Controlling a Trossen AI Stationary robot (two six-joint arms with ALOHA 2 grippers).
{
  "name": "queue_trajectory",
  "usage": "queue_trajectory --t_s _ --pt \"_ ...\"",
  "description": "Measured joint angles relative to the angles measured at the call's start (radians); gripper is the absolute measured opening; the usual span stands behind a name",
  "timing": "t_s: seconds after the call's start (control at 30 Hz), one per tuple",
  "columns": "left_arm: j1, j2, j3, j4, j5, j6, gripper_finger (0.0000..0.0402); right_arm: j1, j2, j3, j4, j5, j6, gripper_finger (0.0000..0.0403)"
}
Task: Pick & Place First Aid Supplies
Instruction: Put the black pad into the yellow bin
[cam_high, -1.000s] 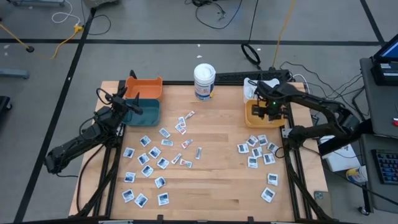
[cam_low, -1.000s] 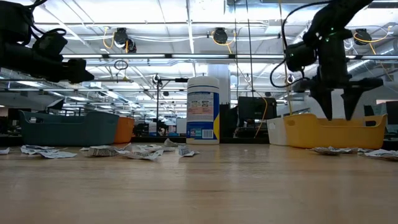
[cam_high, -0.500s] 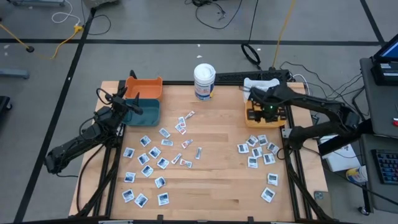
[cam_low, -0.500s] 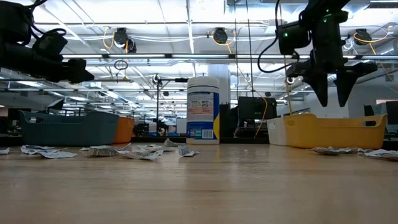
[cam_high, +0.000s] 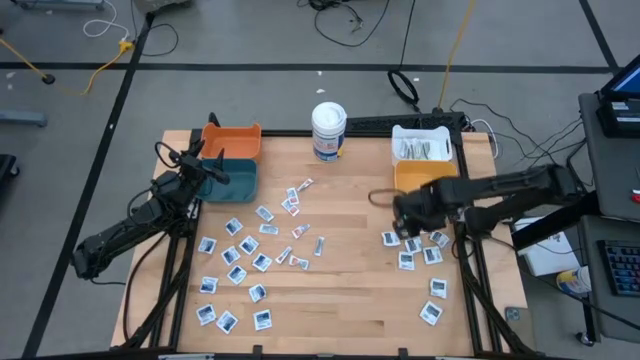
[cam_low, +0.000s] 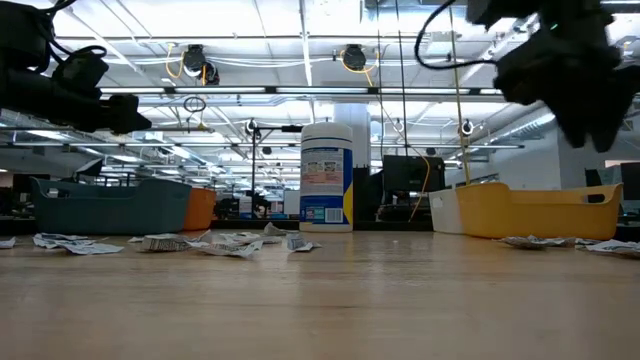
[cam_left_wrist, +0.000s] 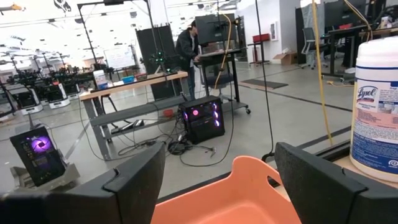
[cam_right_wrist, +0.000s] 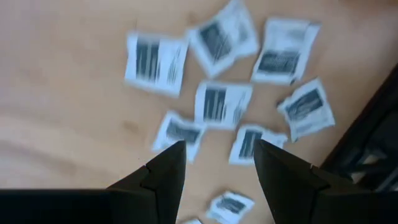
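A robotics lab or workshop is showing itself here. Beyond the orange bin (cam_left_wrist: 236, 199), a person (cam_left_wrist: 186, 46) is standing at a raised desk with monitors (cam_left_wrist: 214, 28), a lit computer tower (cam_left_wrist: 200, 118) is glowing beneath it, and cables (cam_high: 350, 20) are trailing over the taped concrete floor (cam_high: 250, 40) around the wooden table (cam_high: 340, 280).

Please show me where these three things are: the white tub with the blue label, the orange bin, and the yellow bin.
white tub (cam_high: 329, 130): high view, on its round lid.
orange bin (cam_high: 232, 139): high view, on its inside floor.
yellow bin (cam_low: 535, 211): low view, on its front wall.
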Motion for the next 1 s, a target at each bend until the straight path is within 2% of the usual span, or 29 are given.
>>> queue_trajectory --t_s 0.23,0.47,0.73,1.0 --pt "0.000 0.000 0.000 0.000 0.000 0.000 0.0308 0.300 0.000 0.000 0.016 -0.043 0.119 0.0183" --pt "0.000 0.000 0.000 0.000 0.000 0.000 0.0308 0.535 0.036 0.000 0.096 -0.053 0.240 0.0183" --pt "0.000 0.000 0.000 0.000 0.000 0.000 0.0308 0.716 0.112 0.000 0.281 -0.099 0.356 0.0183" --pt "0.000 0.000 0.000 0.000 0.000 0.000 0.0308 0.822 0.275 0.000 0.430 -0.099 0.390 0.0183"
